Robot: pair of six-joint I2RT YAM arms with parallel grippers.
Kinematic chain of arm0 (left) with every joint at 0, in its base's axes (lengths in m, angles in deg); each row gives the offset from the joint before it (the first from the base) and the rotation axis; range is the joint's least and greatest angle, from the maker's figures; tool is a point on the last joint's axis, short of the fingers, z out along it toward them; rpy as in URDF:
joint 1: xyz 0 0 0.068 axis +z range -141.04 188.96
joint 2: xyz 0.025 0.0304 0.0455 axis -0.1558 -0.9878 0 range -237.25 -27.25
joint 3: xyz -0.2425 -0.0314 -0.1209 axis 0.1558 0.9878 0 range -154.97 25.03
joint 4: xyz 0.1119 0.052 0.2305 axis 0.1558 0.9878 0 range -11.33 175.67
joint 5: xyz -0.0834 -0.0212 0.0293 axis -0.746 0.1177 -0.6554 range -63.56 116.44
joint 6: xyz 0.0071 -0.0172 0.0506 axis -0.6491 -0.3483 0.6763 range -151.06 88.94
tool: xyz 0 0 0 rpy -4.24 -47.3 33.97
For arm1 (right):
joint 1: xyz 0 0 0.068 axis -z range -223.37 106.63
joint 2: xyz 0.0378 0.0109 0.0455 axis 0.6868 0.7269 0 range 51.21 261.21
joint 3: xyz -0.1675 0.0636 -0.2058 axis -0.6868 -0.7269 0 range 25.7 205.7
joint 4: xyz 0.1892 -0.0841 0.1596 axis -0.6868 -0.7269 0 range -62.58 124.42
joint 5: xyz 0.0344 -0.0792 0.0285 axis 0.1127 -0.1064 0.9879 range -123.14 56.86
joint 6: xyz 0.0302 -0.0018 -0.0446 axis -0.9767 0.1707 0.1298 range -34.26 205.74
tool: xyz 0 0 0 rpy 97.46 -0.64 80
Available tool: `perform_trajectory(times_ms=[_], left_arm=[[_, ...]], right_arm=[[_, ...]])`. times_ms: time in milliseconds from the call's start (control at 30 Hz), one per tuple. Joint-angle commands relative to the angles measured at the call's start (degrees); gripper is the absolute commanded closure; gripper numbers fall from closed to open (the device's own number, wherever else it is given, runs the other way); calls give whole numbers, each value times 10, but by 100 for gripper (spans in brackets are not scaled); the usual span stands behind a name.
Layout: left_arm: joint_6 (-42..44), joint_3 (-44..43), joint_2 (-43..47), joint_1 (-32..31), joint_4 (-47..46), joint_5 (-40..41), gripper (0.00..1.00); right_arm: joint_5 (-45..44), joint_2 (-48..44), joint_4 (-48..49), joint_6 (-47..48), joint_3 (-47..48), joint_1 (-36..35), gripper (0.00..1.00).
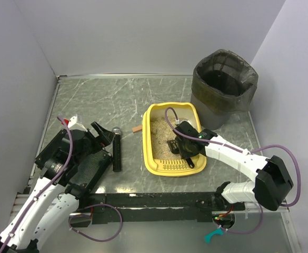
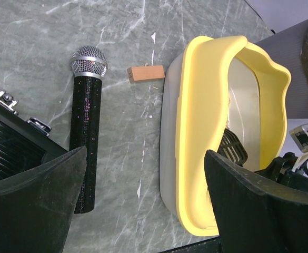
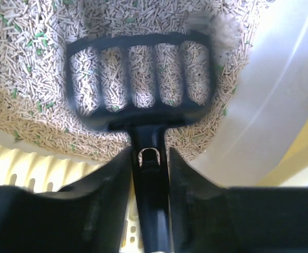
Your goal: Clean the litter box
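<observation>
The yellow litter box [image 1: 147, 153] lies mid-table, with beige pellet litter [image 1: 159, 132] inside and its slotted grille [image 1: 175, 166] at the near end. My right gripper [image 1: 178, 146] is inside it, shut on the handle of a black slotted scoop [image 3: 140, 84]. The scoop head rests on the litter [image 3: 32, 105], next to a grey clump [image 3: 217, 26]. In the right wrist view my right gripper [image 3: 149, 158] pinches the handle [image 3: 152, 179]. My left gripper [image 1: 105, 136] is open and empty, left of the box. In the left wrist view it [image 2: 146, 158] spans bare table and the box rim [image 2: 201, 132].
A black microphone [image 1: 117, 150] with a silver head [image 2: 89, 60] lies left of the box. A small wooden block [image 1: 137, 128] sits by the box's far left corner. A dark grey round bin [image 1: 225, 87] with a bag liner stands at the back right. Walls close in on three sides.
</observation>
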Motion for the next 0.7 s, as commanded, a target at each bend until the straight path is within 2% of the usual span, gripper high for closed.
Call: perform_trajectory(times_ms=[0,200,367,500,533,600,667], left_arm=[[18,-34,-14,1,-31,-11,3],[29,-44,-33,1,-54,-29,3],[43,-40,-44,1,-111,-58,3],[65,-12,-40,-5,-199,-146,3],[72,-4,-43,-11,-219,-182,3],[80,-1,-49,-38,-254,-199,3],[99,-2,-61,-69,-277,-196,3]], right_arm=[[-21,-20,-18,-20,34,-4,72],[-27,-65,-31,-32,50,-3,78],[20,-116,-6,-38,40,-1,82],[68,-144,7,-67,23,25,86],[85,-162,14,-83,10,48,87],[172,-186,57,-105,-9,80,89],[300,-234,103,-151,-52,142,93]])
